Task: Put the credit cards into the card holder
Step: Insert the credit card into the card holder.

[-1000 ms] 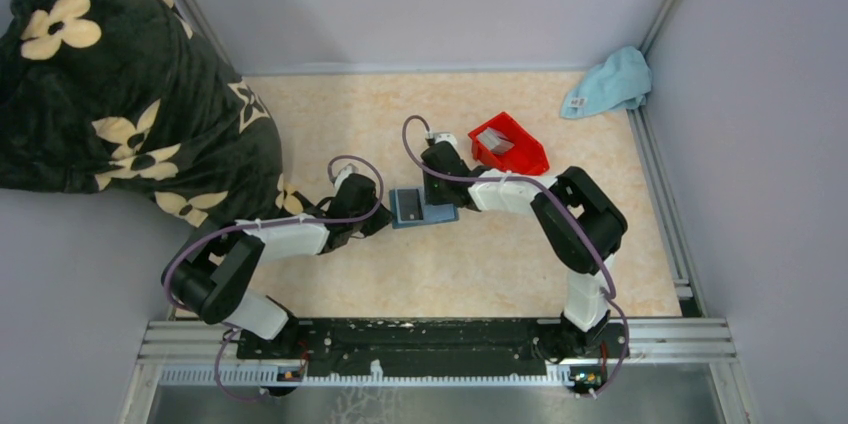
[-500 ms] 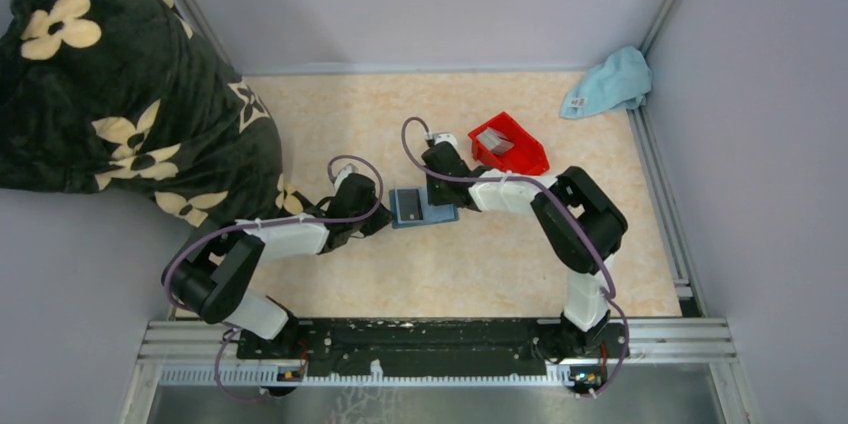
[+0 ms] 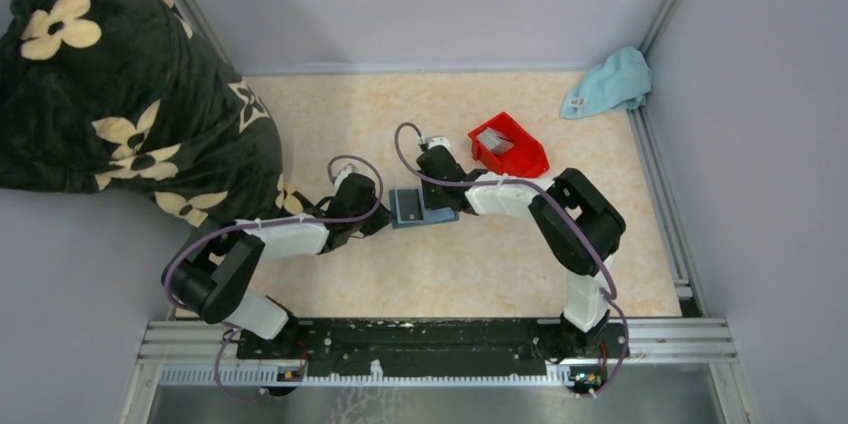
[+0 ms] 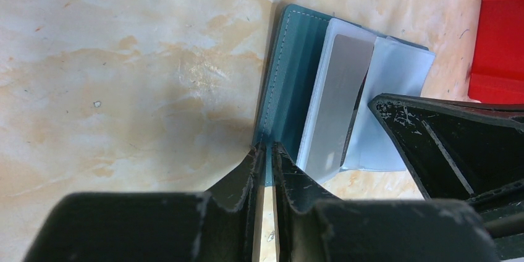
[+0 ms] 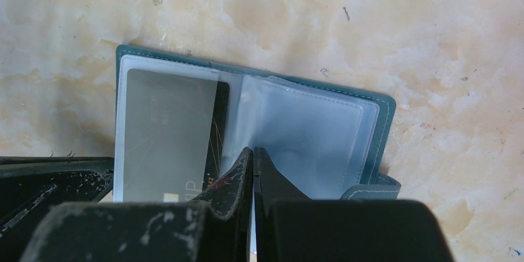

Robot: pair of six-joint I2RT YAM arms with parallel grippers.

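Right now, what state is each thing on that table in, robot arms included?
Card holder: lying open, flat.
Credit card: tucked in a clear sleeve.
Red bin: upright, grey card-like piece inside.
Cloth: crumpled in the far corner.
Left arm: jaws shut on the holder's edge.
Right arm: jaws shut, seemingly on a sleeve.

In the right wrist view the 6 o'clock end of the credit card [image 5: 167, 132] is behind the right gripper [image 5: 253, 154]. Its print is blurred, and whether the pressed-together tips pinch a clear sleeve cannot be told. In the left wrist view the left gripper [image 4: 267, 151] covers the 6 o'clock corner of the card holder [image 4: 290, 76], and the red bin [image 4: 503, 39] is cut off at 2 o'clock. From the top, the grey thing [image 3: 503, 146] inside the bin is too small to name.
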